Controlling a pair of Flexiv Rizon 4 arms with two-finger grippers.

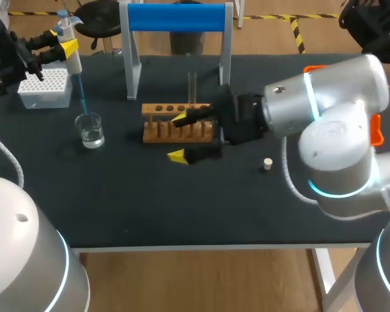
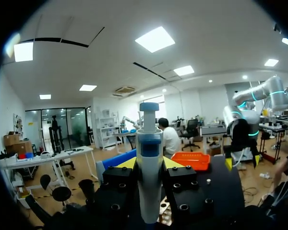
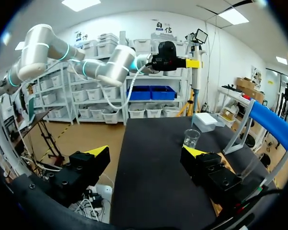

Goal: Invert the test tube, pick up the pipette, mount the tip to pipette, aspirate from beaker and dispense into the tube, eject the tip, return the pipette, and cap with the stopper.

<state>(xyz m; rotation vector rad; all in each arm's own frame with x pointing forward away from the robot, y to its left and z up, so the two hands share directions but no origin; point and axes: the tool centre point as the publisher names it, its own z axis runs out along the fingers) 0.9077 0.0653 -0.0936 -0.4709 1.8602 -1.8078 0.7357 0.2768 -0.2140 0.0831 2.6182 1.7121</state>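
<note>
The pipette (image 1: 71, 57) is pinched upright in the left claw (image 2: 150, 165) over the table's (image 1: 182, 201) far left corner. Its blue tip (image 1: 82, 97) is pointed down into the mouth of the glass beaker (image 1: 90, 129), near the white tip box (image 1: 44, 90). The right claw (image 1: 179, 137) is held spread at the wooden rack (image 1: 157, 130), one finger over it, the other just in front. The test tube (image 1: 192, 88) is seen upright in the rack. The stopper (image 1: 268, 164) is left lying well apart, farther right.
</note>
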